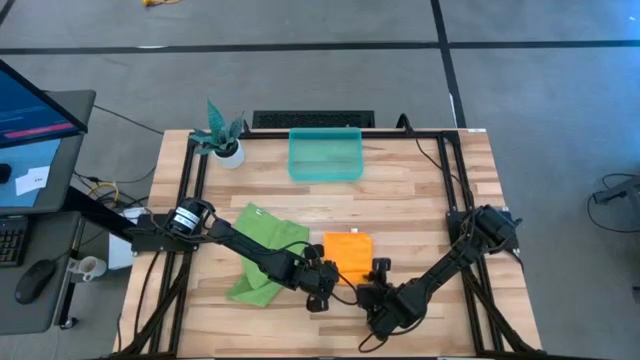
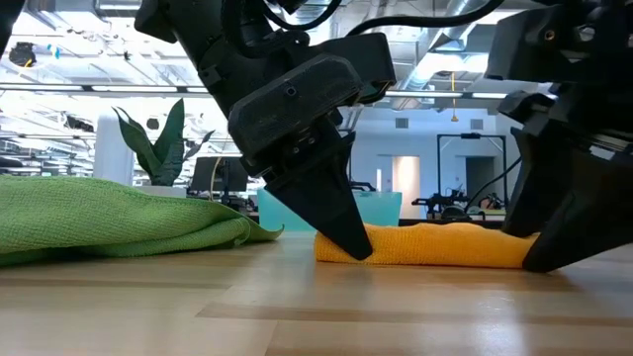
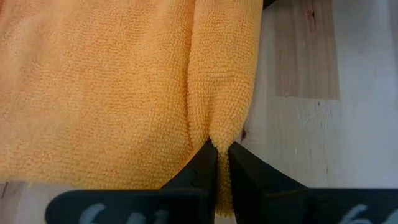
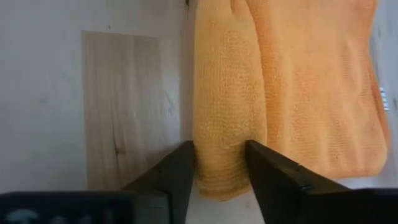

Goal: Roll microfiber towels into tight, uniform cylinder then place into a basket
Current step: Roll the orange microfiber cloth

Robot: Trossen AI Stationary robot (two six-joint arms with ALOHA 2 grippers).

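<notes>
The left wrist view alone shows the left claw (image 3: 217, 163) pinched shut on a fold of the orange towel (image 3: 112, 87). The right wrist view shows the right claw (image 4: 219, 165) partly open, its fingers astride the towel's rolled edge. From above, both arms reach low, meeting over the tabletop (image 1: 420, 200); beyond both claws sits the basket (image 1: 325, 155), and the green towel (image 1: 262, 250) lies beside the left claw.

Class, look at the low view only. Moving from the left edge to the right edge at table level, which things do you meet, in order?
Green towel → left gripper, pinching the orange towel's edge → orange towel → right gripper at its other end.
</notes>
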